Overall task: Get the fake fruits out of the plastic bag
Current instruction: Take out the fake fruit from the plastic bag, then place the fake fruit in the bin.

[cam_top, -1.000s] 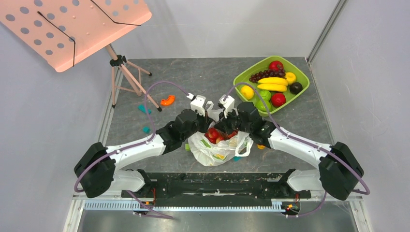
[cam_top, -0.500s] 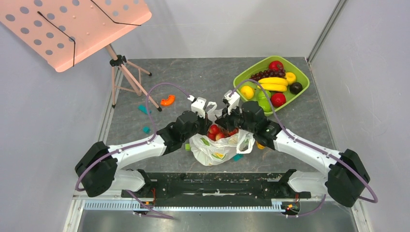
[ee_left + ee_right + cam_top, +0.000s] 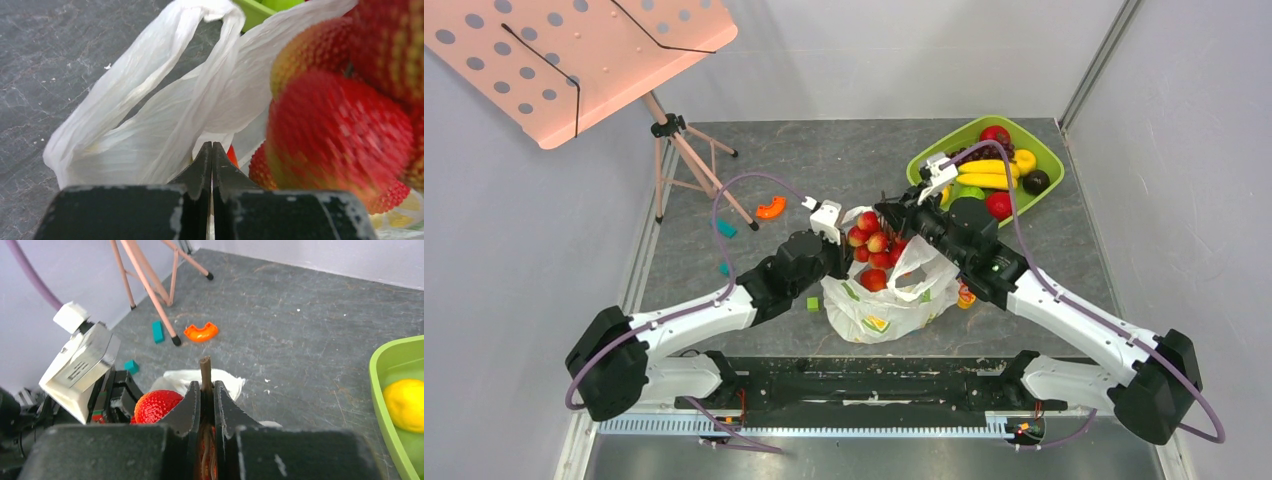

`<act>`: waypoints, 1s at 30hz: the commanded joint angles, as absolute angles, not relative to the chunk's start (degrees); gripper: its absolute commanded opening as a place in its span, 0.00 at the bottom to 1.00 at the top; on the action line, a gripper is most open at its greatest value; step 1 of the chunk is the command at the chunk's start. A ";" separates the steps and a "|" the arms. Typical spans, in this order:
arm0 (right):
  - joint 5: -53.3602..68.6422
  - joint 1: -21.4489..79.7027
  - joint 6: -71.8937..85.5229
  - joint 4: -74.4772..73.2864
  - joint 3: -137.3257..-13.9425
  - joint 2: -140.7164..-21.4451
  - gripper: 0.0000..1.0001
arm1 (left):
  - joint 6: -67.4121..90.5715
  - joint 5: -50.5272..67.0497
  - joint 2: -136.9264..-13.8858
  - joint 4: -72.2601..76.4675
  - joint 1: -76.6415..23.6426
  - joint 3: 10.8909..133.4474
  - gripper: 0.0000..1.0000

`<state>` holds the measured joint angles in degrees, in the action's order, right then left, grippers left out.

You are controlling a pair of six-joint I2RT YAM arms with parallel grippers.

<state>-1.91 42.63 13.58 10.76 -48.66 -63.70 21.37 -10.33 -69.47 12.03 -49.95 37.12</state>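
Fake fruits (image 3: pixel 871 243) over plastic bag (image 3: pixel 882 306), green tray (image 3: pixel 1046 143) beyond, orange block (image 3: pixel 770 208) nearby

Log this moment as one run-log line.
left hand: shut on plastic bag | right hand: shut on stem of fruit bunch | fruit bunch: at bag mouth

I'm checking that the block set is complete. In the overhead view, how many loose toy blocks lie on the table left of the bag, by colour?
orange arch block: 1
teal blocks: 2
green block: 1
Total: 4
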 commanded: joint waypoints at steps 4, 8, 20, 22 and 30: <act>-6.41 42.63 21.28 20.29 -55.06 -65.47 0.00 | 20.74 -12.00 -65.59 11.17 -50.01 37.46 0.02; -4.87 42.64 23.37 20.83 -58.81 -67.20 0.00 | 20.74 -12.16 -65.05 11.03 -49.97 37.02 0.02; -5.25 34.21 22.54 12.74 -73.91 -74.39 0.00 | 21.45 -11.23 -64.29 11.58 -50.00 35.67 0.02; -5.36 31.37 21.85 11.86 -75.19 -75.25 0.00 | 21.44 -10.79 -63.86 11.55 -50.01 35.67 0.02; -8.84 20.13 17.47 6.45 -78.66 -78.19 0.00 | 21.40 -9.33 -63.73 10.66 -50.01 36.12 0.02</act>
